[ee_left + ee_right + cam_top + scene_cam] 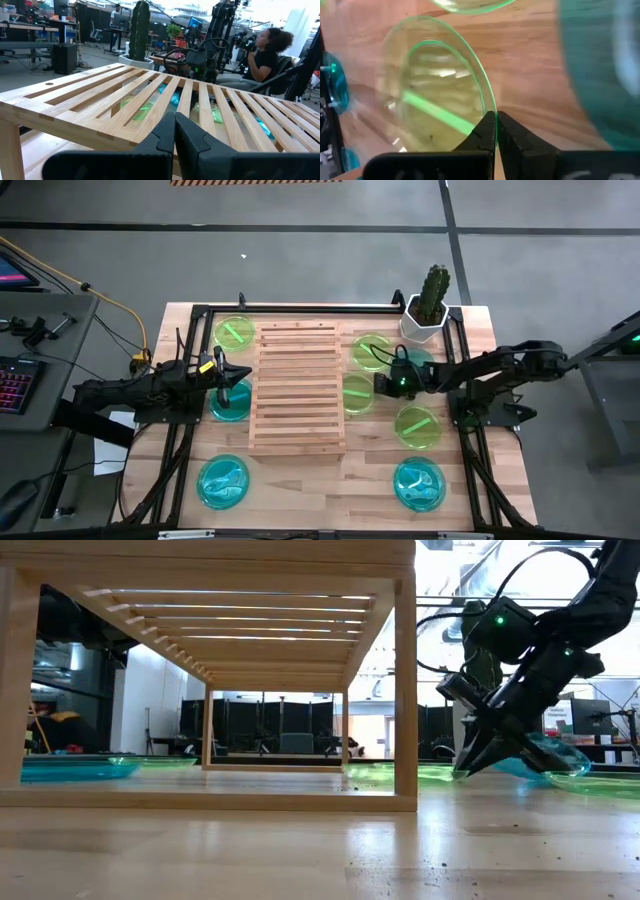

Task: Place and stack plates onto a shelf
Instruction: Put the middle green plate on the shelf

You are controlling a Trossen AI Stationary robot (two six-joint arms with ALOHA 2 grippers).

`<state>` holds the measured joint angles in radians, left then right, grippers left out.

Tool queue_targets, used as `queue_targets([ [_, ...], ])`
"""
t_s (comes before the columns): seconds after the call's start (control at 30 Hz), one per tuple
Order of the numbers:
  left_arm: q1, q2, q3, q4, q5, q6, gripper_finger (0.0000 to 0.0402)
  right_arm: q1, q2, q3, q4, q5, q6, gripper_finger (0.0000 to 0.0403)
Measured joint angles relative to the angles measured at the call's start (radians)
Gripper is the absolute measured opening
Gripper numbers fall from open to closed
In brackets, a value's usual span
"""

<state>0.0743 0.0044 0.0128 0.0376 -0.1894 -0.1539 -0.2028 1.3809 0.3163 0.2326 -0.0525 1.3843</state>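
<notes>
The shelf [297,387] stands mid-table, its slats bare. My right gripper [382,383] is at its right side, shut on the rim of a lime green plate [357,393], which also shows in the right wrist view [435,100]. My left gripper [235,375] is shut and empty at the shelf's left edge, above a cyan plate [230,402] that lies flat on the table. In its wrist view the left gripper [174,125] faces the slatted top [150,95]. My right gripper pinches the green plate's rim [489,111] between its two fingertips, on the plate's right-hand side, away from the shelf. The fingers slant down from the table's right [480,755]. The rest of the plate lies low by the shelf's right leg; whether it is clear of the table I cannot tell.
More plates lie flat on the table: green ones at the far left [234,333], far right [372,352] and right [417,426], cyan ones under my right arm [418,363] and near the front [222,480] [419,483]. A potted cactus [430,302] stands far right. A person [265,55] sits beyond the table.
</notes>
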Motion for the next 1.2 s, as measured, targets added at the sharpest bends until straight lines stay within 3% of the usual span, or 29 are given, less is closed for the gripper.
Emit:
queue_targets([
  [0.2,0.0,0.0,0.0,0.0,0.0,0.0,0.0,0.0,-0.049,0.028,-0.032,-0.026,-0.027,0.0],
  [0.47,0.0,0.0,0.0,0.0,0.0,0.0,0.0,0.0,-0.205,0.028,-0.179,-0.025,-0.052,0.0],
  [0.87,0.0,0.0,0.0,0.0,0.0,0.0,0.0,-0.044,-0.628,0.041,-0.532,-0.018,-0.102,0.0],
  [1.1,0.0,0.0,0.0,0.0,0.0,0.0,0.0,-0.123,-0.766,0.272,-0.953,0.096,-0.259,0.0],
  [1.2,0.0,0.0,0.0,0.0,0.0,0.0,0.0,-0.154,-0.757,0.379,-0.994,0.127,-0.314,0.0],
])
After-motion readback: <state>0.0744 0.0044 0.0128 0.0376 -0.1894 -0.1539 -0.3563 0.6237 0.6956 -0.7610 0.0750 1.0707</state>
